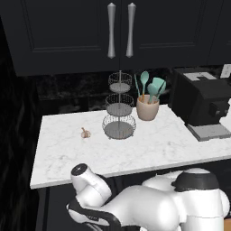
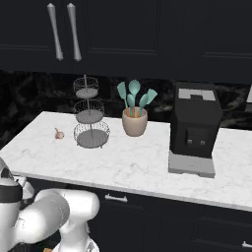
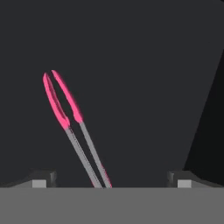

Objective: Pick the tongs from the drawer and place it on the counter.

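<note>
Lying on the dark drawer floor, the slim pink-tipped, grey-armed tongs are framed between the 2 spread dark fingertips of the gripper, apparently lined up for a grasp; nothing is held.

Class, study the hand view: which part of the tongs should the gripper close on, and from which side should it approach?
Grip the tongs on the paired grey metal arms, midway along, coming straight down from above. They lie flat on the dark drawer floor, slanting across the view, so the open gripper should probably turn until its fingers straddle the thin arms crosswise.
</note>
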